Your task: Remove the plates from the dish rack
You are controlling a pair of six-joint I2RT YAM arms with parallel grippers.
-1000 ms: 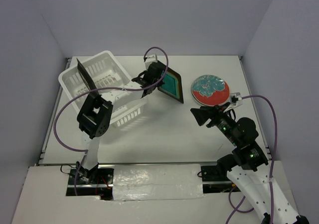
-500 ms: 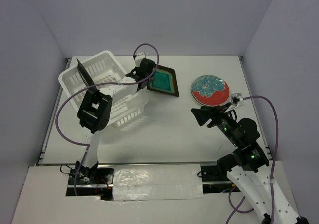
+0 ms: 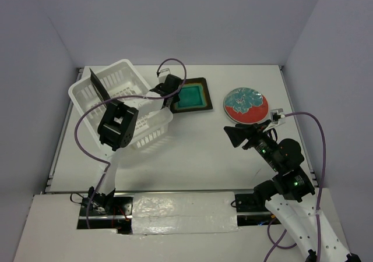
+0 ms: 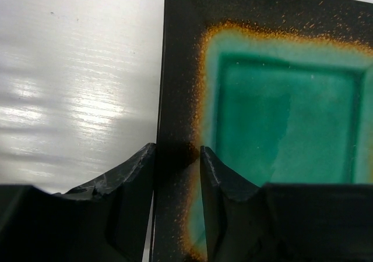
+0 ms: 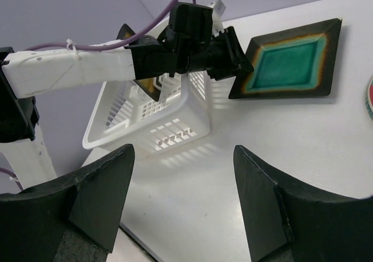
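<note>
Left jaws sitting parted over teal plate (image 3: 192,96), right jaws gaping empty; racked plate (image 3: 100,87) looking rigid, slick, fragile; nothing gripping top edge.

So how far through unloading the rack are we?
Done: the round plate lies on the table at the right. In hand: the teal square plate lies flat beside the dish rack, with the left gripper jaws parted at its rim, so it looks released. Left: one dark plate stands edge-on in the rack.
</note>
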